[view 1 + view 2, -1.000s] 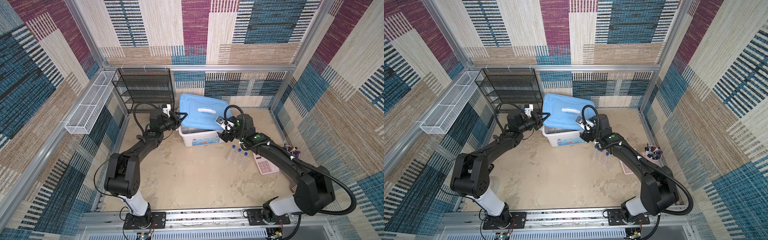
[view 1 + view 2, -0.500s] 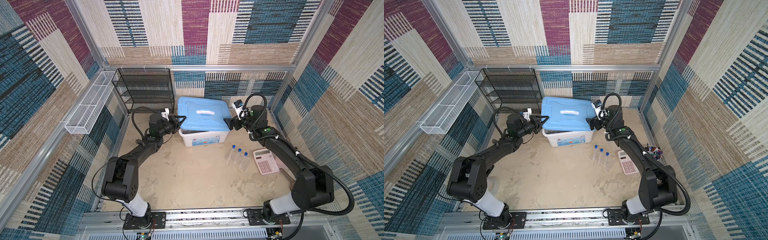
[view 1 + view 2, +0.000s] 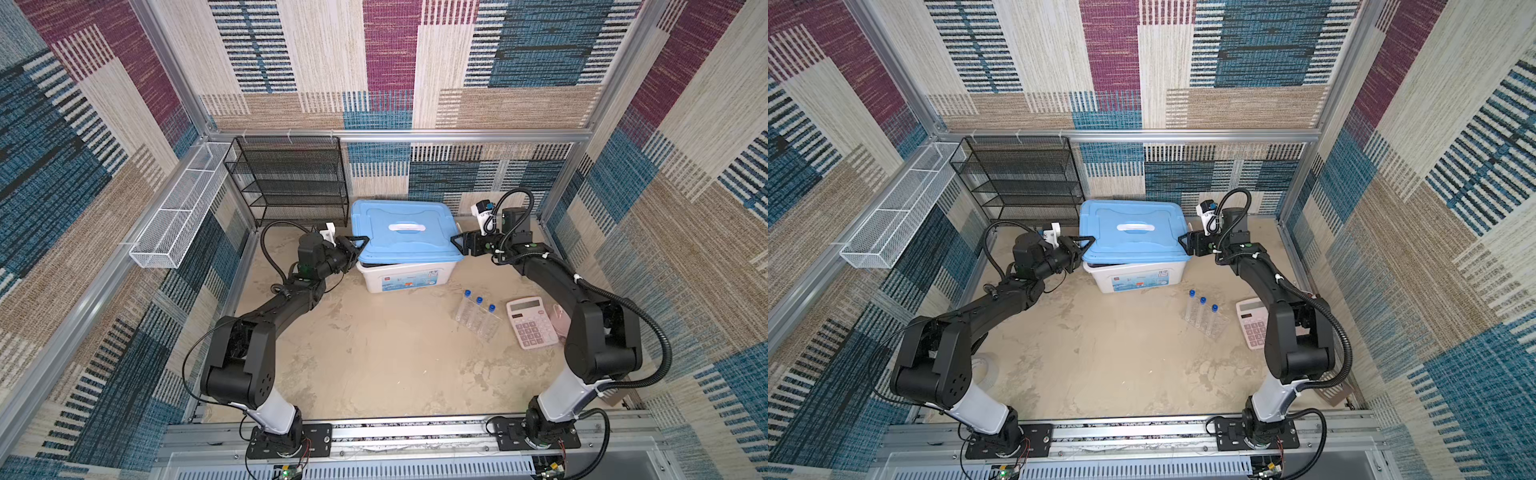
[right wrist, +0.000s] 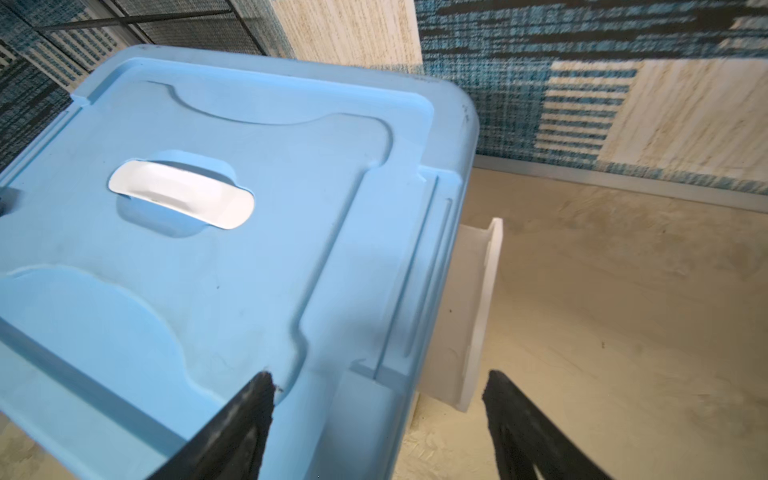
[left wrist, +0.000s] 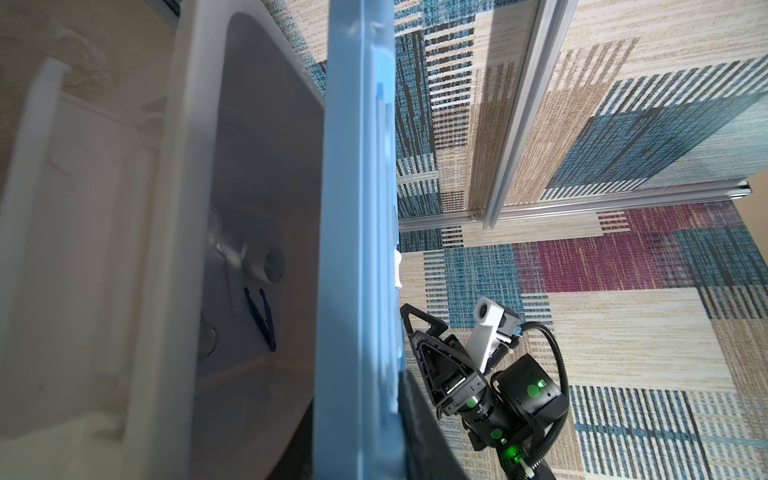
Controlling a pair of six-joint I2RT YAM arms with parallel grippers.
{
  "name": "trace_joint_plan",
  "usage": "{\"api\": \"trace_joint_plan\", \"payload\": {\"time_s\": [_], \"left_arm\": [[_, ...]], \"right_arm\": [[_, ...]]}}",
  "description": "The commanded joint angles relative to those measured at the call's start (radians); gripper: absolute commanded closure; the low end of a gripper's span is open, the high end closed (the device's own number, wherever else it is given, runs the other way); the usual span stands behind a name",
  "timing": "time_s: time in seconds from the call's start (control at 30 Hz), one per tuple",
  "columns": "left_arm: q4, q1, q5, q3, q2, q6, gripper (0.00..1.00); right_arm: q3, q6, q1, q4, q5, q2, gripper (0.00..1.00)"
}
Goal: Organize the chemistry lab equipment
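Observation:
A blue lid sits over the white storage box, raised at its left end. My left gripper is shut on that left edge; in the left wrist view the lid edge runs between the jaws. My right gripper is open, and its fingers straddle the lid's right edge. Inside the box lie dark blue tweezers, a small white piece and clear glassware. Three blue-capped test tubes stand in a clear rack on the table in both top views.
A pink calculator lies right of the rack, with a pink cup half hidden behind the right arm. A black mesh shelf stands at the back left. A white wire basket hangs on the left wall.
The lid has swung from tilted and skewed to squarely over the box. My right gripper moved from the box's front right corner to the lid's right edge and narrowed a little.

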Motion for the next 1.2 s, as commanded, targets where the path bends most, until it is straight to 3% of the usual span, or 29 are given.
{"api": "trace_joint_plan", "payload": {"time_s": [0.0,0.23,0.53,1.0,1.17], "left_arm": [[-0.005,0.002,-0.041,-0.002,-0.019,0.047,0.69],[-0.094,0.002,-0.066,-0.016,-0.06,0.093,0.59],[-0.267,0.003,-0.1,-0.005,-0.126,0.195,0.49],[-0.557,0.041,-0.161,0.031,-0.193,0.351,0.33],[-0.572,0.063,-0.154,0.037,-0.196,0.408,0.16]], "right_arm": [[0.013,0.026,0.002,-0.003,-0.08,0.011,0.22],[0.04,0.031,0.002,-0.035,-0.137,0.059,0.29],[0.054,0.024,0.003,-0.034,-0.119,0.057,0.31],[0.047,0.02,0.002,-0.024,-0.094,0.042,0.26],[0.036,0.03,-0.001,-0.001,-0.023,0.023,0.15]]}}
